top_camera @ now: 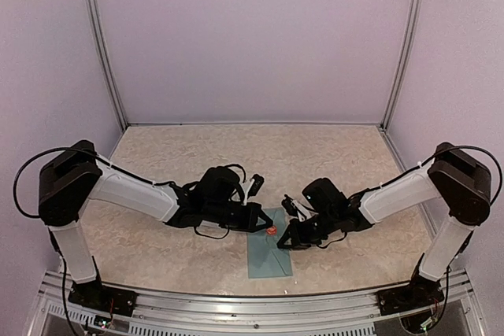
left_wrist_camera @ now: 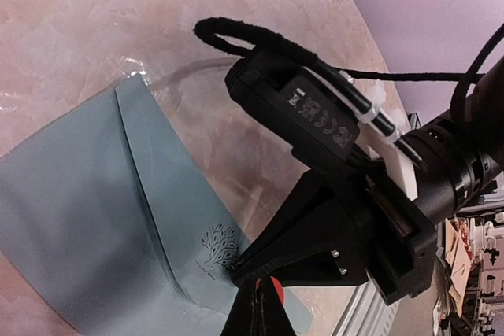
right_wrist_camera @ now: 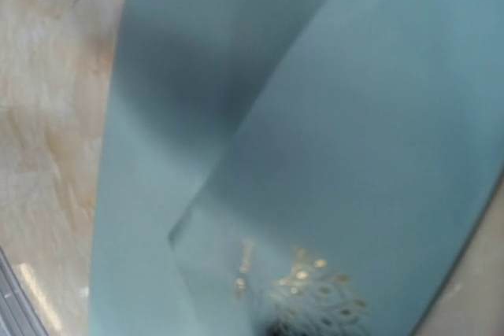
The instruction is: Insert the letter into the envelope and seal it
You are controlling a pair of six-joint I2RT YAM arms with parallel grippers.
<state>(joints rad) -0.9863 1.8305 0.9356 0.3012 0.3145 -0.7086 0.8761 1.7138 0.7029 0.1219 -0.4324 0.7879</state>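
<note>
The teal envelope point(top_camera: 268, 261) lies flat on the surface point(top_camera: 197, 155) between my arms: light, thin, floppy paper, best pinched at the flap tip. My right gripper point(top_camera: 283, 238) is closed there, though I cannot tell whether it grips; my left gripper point(top_camera: 260, 224) is closed alongside.

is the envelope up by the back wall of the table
No, the top view shows the envelope lying near the front edge of the table, far from the back wall.

envelope point(top_camera: 268, 261): matt teal paper, smooth, with shiny gold print point(right_wrist_camera: 307, 285). table point(top_camera: 236, 155): glossy marble-look top. left arm shell point(top_camera: 130, 193): smooth white plastic.
</note>
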